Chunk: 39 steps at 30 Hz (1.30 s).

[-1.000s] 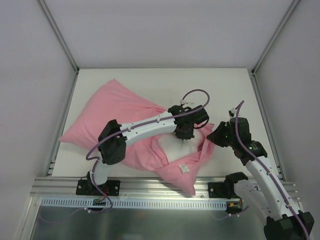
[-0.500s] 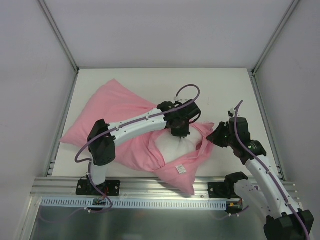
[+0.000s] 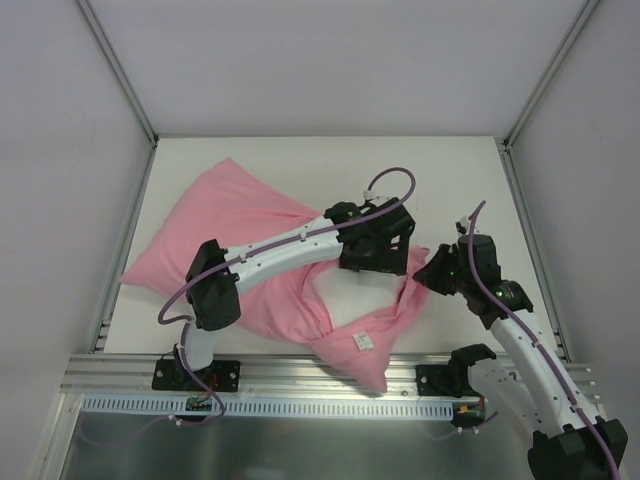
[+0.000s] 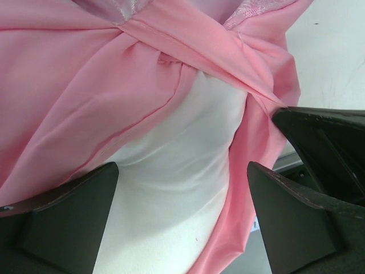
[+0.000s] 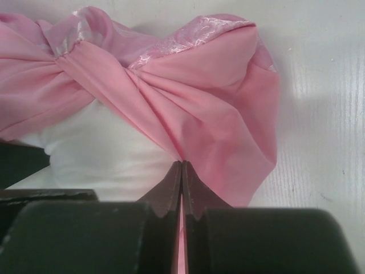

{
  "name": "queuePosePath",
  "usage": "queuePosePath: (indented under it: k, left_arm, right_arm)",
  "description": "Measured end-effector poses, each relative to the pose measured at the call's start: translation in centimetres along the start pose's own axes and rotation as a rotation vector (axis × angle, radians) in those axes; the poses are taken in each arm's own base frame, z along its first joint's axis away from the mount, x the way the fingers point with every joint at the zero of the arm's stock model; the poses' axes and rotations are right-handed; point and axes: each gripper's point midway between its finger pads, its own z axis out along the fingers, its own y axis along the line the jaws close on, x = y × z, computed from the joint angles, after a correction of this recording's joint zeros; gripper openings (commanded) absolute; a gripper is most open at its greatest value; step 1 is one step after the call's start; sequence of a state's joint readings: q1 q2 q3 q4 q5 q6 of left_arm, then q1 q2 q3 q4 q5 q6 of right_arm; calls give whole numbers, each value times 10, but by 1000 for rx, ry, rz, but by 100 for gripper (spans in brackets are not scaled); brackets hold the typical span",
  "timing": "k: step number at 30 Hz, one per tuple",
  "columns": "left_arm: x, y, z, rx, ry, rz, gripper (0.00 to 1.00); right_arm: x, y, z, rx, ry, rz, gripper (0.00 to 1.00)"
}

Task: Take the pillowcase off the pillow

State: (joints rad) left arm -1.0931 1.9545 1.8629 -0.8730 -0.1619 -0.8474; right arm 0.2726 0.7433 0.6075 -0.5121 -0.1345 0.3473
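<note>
1. You were working on a white table closed in by pale grey walls, with aluminium frame posts running up from its far corners.
2. The large pink satin-like pillowcase lay across the table's left half and middle. One corner pointed toward the far-left corner, and its open end reached the middle of the near edge, where a small white label faced up.
3. The plump, plain white pillow sat mostly inside the pillowcase. Only a white patch showed through the mouth, close to the middle of the near edge.
4. Your left gripper hung over that exposed patch with its dark fingers spread wide and nothing held between them. In the left wrist view the white pillow filled the gap, and you could not tell whether the tips touched it.
5. Your right gripper was pressed together on a fold of the pillowcase at the right rim of the opening. A thin strip of pink showed between its fingers, and pleats fanned out from the pinch.
6. A twisted band of pink cloth crossed the pillow on the far side of the bare patch. The paler flower-printed face showed along the turned-over edge.
</note>
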Motion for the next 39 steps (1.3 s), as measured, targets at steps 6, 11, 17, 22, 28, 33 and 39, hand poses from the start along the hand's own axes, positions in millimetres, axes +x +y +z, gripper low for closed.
queuePosePath:
  k: [6, 11, 17, 22, 28, 33, 39]
  left_arm:
    - [1, 1, 27, -60, 20, 11, 98]
    - [6, 8, 50, -126, 39, 27, 70]
    - [13, 16, 62, -161, 75, 59, 0]
    - [20, 15, 60, -121, 94, 52, 0]
    - [24, 15, 43, -37, 90, 19, 0]
    - [26, 11, 27, 16, 89, 2, 0]
    - [30, 9, 17, 49, 95, -11, 0]
  right_arm:
    - [-1, 1, -2, -7, -11, -1, 1]
    - [-1, 0, -2, -3, -8, -1, 1]
    - [3, -3, 0, 14, 11, 2, 2]
    - [3, 2, 2, 27, 73, -9, 37]
    - [-15, 22, 2, 68, 117, -160, 73]
    - [-16, 15, 13, 132, 139, -224, 62]
    - [-9, -11, 38, 251, 218, -246, 1]
